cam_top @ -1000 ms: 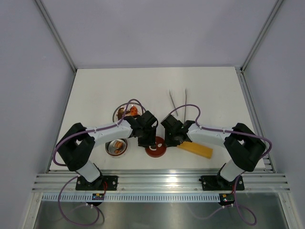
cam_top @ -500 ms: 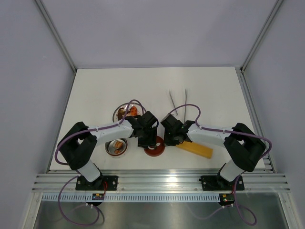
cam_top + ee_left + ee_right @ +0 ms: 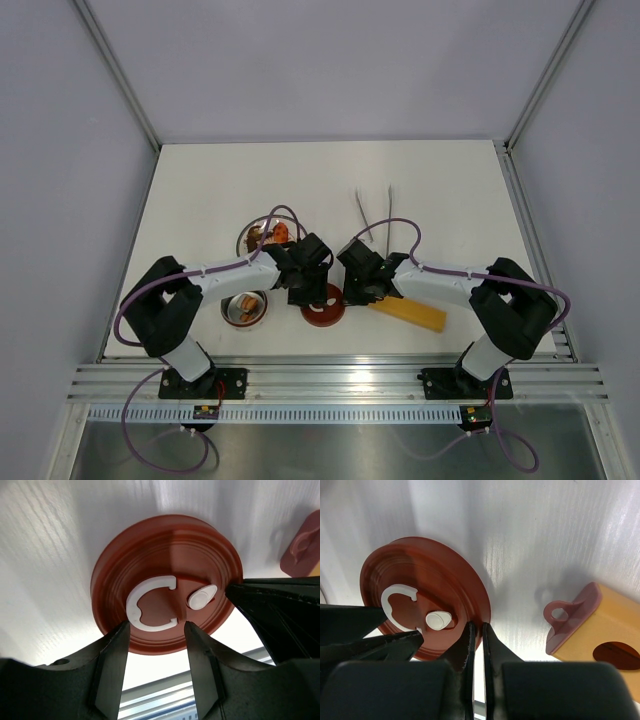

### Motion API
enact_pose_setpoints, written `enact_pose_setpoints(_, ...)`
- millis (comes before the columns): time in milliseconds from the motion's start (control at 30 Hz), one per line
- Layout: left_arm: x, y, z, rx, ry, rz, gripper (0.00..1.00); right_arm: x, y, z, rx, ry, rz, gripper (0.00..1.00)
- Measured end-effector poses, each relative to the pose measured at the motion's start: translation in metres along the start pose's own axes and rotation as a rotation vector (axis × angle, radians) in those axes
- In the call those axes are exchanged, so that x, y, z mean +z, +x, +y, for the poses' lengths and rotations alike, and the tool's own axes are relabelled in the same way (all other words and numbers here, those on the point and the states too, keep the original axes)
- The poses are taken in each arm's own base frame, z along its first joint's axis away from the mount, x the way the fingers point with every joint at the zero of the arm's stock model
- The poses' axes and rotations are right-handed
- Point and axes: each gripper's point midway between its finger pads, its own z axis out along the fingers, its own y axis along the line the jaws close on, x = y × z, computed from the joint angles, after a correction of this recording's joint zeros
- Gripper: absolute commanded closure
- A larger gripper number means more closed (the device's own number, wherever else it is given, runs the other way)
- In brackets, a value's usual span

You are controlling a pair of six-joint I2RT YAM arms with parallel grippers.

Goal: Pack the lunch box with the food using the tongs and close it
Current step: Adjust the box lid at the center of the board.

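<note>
text: none legible | sign: white curl mark (image 3: 132,605) | on: dark-red lid (image 3: 150,550), top face

The lid (image 3: 160,550) is boxed in: the left gripper (image 3: 156,626) hangs over its left part, jaws apart; the right gripper (image 3: 477,626), pinched closed, sits at its right rim, with the yellow bar (image 3: 410,313) just beyond (lunch box (image 3: 244,307) further left). Past the tongs (image 3: 375,210), the table (image 3: 300,180) lies open.

Bright, even light falls from above. The top view is sharp, and the white desk (image 3: 450,190) carries only faint shadows. In the wrist views glare streaks the desk, a soft shadow edges the lid (image 3: 150,550), and the left end effector (image 3: 156,630) and right end effector (image 3: 478,627) sit dark and blurred along the bottom.
</note>
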Motion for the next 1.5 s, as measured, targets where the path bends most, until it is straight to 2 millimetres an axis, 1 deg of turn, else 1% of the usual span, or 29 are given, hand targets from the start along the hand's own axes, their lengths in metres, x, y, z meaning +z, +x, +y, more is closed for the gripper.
enact_pose_setpoints(167, 0.001, -0.008, 0.003, 0.001, -0.023, -0.041, 0.48, 0.0, 0.0, 0.0, 0.003, -0.001, 0.0, 0.96)
enact_pose_setpoints(367, 0.002, -0.012, 0.004, 0.002, -0.03, -0.062, 0.48, 0.001, 0.0, 0.0, 0.003, -0.001, 0.0, 0.96)
enact_pose_setpoints(600, 0.002, -0.012, 0.003, 0.002, -0.025, -0.06, 0.49, 0.001, 0.0, 0.0, 0.003, -0.001, 0.0, 0.97)
enact_pose_setpoints(767, 0.002, -0.012, -0.003, 0.007, 0.004, -0.058, 0.49, 0.001, 0.0, 0.0, 0.003, -0.001, 0.0, 0.97)
enact_pose_setpoints(1200, -0.002, -0.009, -0.008, 0.008, 0.045, -0.028, 0.51, 0.0, 0.001, -0.002, 0.002, 0.01, 0.005, 0.97)
enact_pose_setpoints(1300, -0.008, -0.01, -0.012, 0.009, 0.066, -0.038, 0.51, 0.0, 0.001, -0.002, 0.002, 0.012, 0.006, 0.97)
enact_pose_setpoints(1367, -0.015, -0.012, -0.018, 0.01, 0.099, -0.048, 0.51, 0.0, 0.001, -0.002, 0.002, 0.012, 0.006, 0.97)
enact_pose_setpoints(1500, -0.029, -0.018, -0.046, 0.017, 0.233, -0.069, 0.51, 0.0, 0.0, 0.0, 0.004, 0.005, 0.004, 0.97)
